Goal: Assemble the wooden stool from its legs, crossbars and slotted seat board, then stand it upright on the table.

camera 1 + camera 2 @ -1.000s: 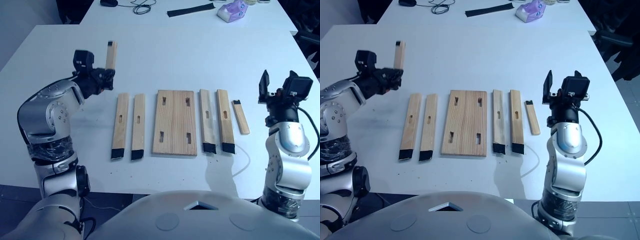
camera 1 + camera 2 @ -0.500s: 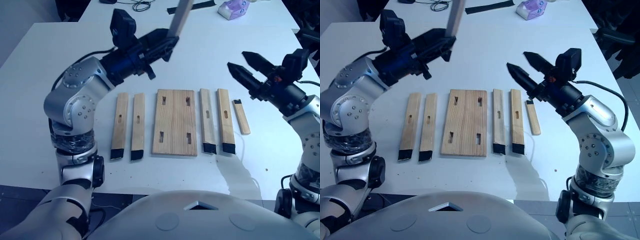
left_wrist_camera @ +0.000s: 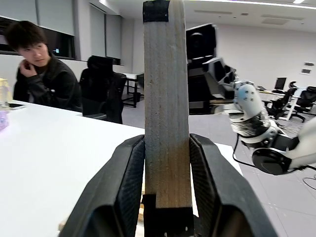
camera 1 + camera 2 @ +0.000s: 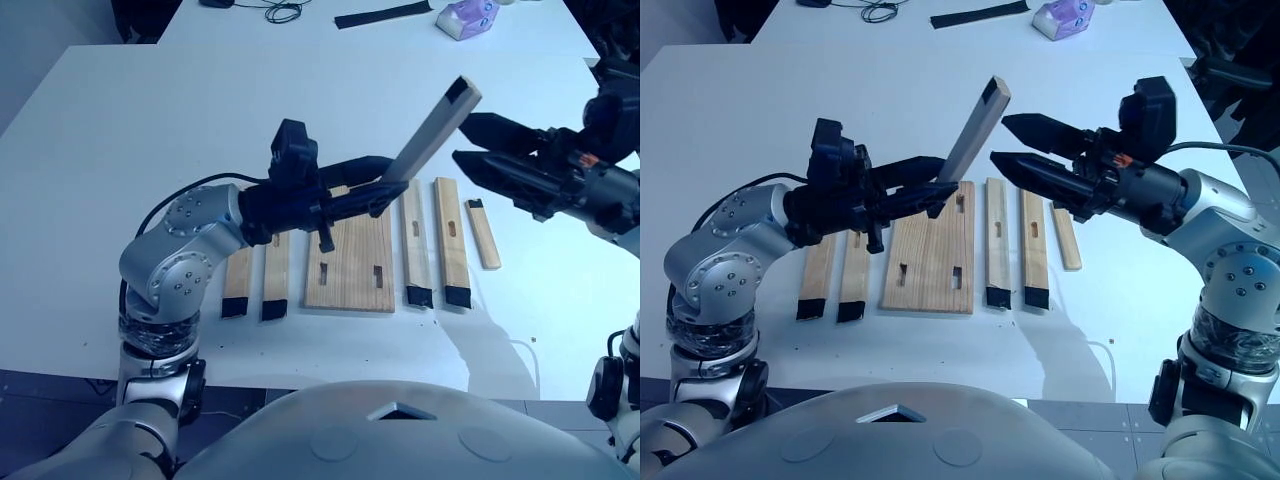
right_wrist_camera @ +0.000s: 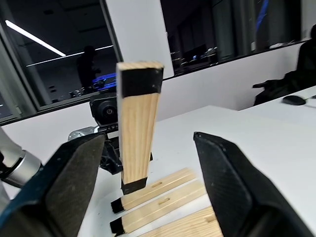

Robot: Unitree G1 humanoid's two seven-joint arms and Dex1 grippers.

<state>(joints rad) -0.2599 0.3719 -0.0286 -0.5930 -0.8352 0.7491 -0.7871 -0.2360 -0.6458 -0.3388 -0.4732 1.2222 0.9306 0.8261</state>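
My left gripper (image 4: 385,185) pinches the light, stiff crossbar (image 4: 431,134) near its lower end, slanting it above the seat board (image 4: 350,255) toward my spread right gripper (image 4: 463,138), which I'd close on its flat faces below the black-taped tip.

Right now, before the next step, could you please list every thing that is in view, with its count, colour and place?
short wooden crossbar with a black-taped end: one, pale, held tilted in the air above the board
slotted wooden seat board: one, pale, flat at mid-table
long wooden legs with black ends: four, pale, two flat on each side of the board
second short crossbar: one, pale, flat, right of the legs
white table: one, under all
black strip: one, far table
left claw: black, shut on the raised crossbar
right claw: black, open, near its upper end
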